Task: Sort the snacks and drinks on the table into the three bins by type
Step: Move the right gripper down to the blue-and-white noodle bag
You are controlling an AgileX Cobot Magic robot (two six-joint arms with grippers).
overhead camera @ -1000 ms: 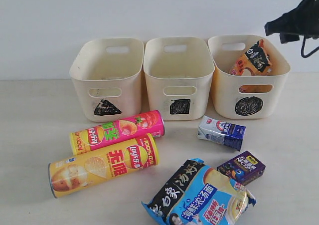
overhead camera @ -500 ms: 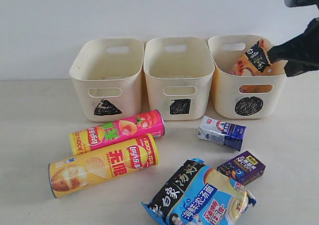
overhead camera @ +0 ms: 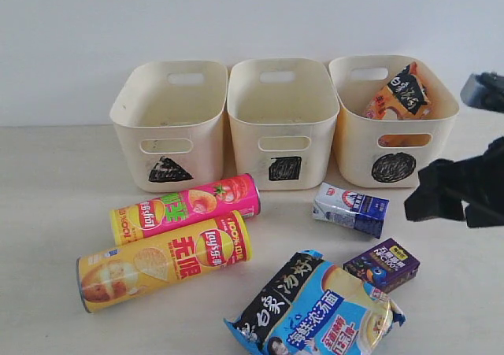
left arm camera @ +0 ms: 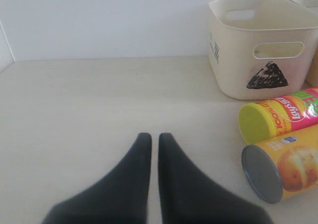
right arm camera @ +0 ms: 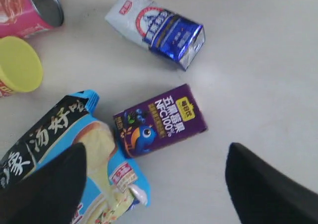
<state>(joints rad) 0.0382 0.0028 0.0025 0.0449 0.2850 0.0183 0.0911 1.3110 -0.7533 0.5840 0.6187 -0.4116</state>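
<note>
Exterior view, table (overhead camera: 55, 182): pale beige. Unsorted goods lie toward the front, tubs stand along the back.
three bins: cream tubs in a row, side by side, marks facing front. The triangle bin (overhead camera: 197, 146) and square bin (overhead camera: 252, 162) look empty; the circle bin (overhead camera: 354, 158) has one item. Judged: one mark per type.
chip tubes: the yellow-orange tube (overhead camera: 161, 260) and pink-yellow tube (overhead camera: 185, 207) lie on their sides, parallel and touching, in front of the triangle bin. Lying flat, they may roll if nudged.
blue-black packet (overhead camera: 315, 312): crumpled, at the front edge, just beside the purple carton. Soft, so it will deform in a grip.
right gripper (right arm camera: 156, 154): fingers spread wide, nothing between them. It sits above the table on the right with the purple carton under the gap. Judged: lining up on a carton.
left gripper (left arm camera: 155, 149): fingers drawn almost together with only a sliver between, holding nothing. It is over bare table, apart from the tubes. Judged: parked while the right arm works.
orange-black packet (overhead camera: 402, 93): in the circle bin, propped against a back corner. By that, the blue-black packet belongs there too.
cartons: the white and blue carton (overhead camera: 350, 208) lies on its side in front of the square and circle bins. The purple carton (overhead camera: 382, 264) lies flat, near it, label up. Neither is sorted yet.
</note>
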